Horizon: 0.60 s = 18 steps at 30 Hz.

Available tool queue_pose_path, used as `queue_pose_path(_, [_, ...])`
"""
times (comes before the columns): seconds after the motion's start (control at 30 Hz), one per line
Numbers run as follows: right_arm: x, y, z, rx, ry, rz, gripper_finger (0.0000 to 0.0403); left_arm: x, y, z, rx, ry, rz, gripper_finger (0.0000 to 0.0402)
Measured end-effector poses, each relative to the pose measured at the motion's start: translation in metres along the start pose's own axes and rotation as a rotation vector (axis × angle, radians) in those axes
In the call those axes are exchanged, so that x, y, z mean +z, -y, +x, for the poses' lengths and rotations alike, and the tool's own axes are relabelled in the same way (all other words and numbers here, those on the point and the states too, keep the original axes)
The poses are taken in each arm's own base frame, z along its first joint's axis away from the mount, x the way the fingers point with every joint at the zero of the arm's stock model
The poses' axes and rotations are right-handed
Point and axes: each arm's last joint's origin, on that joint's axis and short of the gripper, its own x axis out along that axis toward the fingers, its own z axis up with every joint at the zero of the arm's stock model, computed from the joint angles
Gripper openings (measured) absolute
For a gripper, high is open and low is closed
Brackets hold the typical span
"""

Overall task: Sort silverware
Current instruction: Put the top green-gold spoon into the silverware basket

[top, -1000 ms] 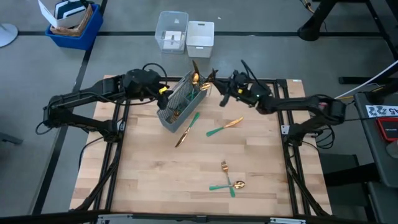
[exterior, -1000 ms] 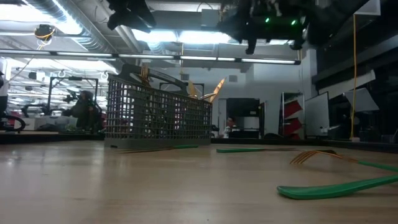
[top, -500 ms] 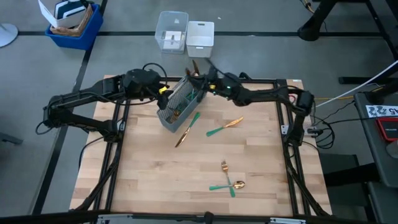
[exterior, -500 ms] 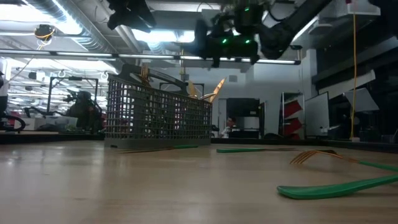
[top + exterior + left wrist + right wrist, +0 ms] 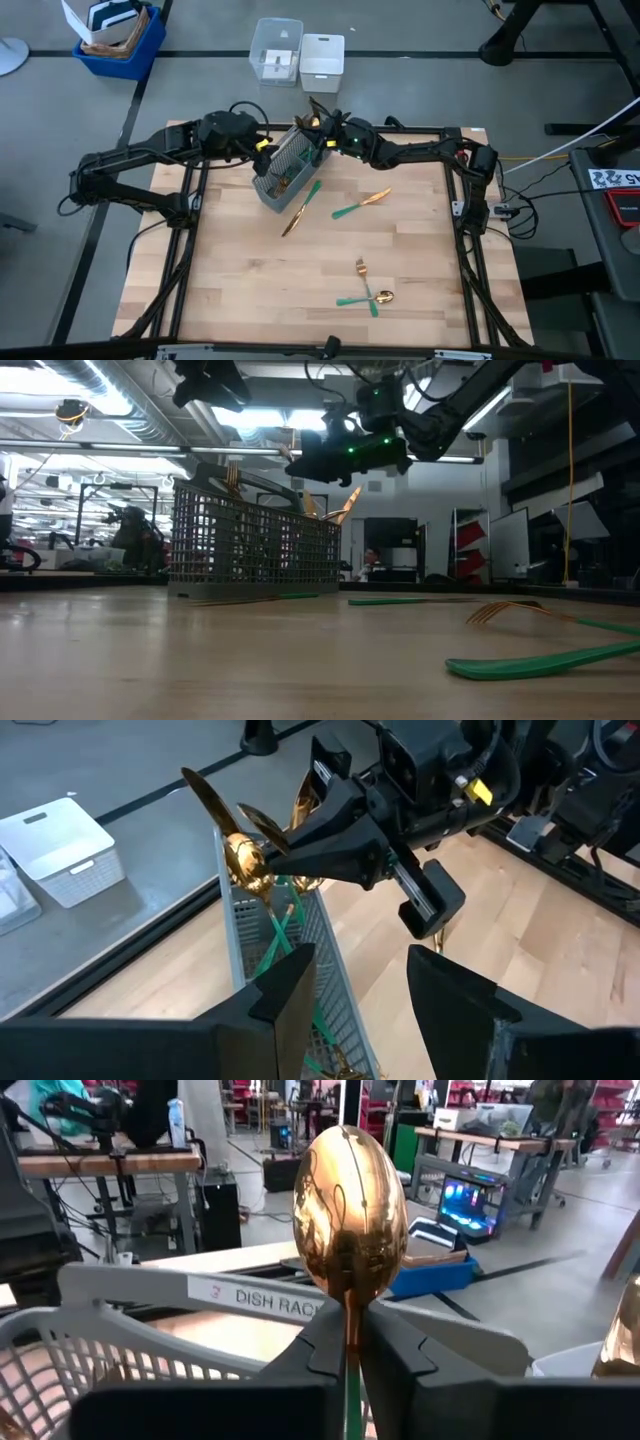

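Observation:
The grey mesh caddy stands on the table's far middle, with several gold-headed pieces sticking up out of it. My right gripper hovers over the caddy's far end, shut on a gold spoon. My left gripper hangs open above the caddy's left side and touches nothing. More silverware lies on the wood. One piece rests against the caddy's near wall, and a second lies to its right. A fork and a spoon lie near the front. My right gripper pinches the spoon's neck, just under the gold bowl, between its two fingers. The fingers come in level from the table's right and lie across the spoon. The spoon stands upright, bowl on top. Its green handle runs down behind the fingers, so its lower end is hidden.
Beyond the table's far edge stand a clear bin and a white basket. A blue box sits on the floor at the far left. Bare wood spreads across the table's near left.
My right gripper has travelled toward the table's left, from right of the caddy to over its far end. It has also come lower and rolled a little.

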Motion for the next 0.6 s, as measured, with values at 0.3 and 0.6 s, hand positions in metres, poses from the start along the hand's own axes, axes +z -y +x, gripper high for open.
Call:
queue_pose_path(0.3, [-0.0058,-0.0011,-0.0002,0.004,-0.060,0.000,0.0071,0.0001,0.0000,-0.0001,0.000,0.000,0.000,0.0150])
queue_pose_path(0.6, [0.0018,-0.0009,-0.0033,0.005,-0.050,0.000,0.0101,0.0001,0.0000,-0.0001,0.000,0.000,0.000,0.0150])
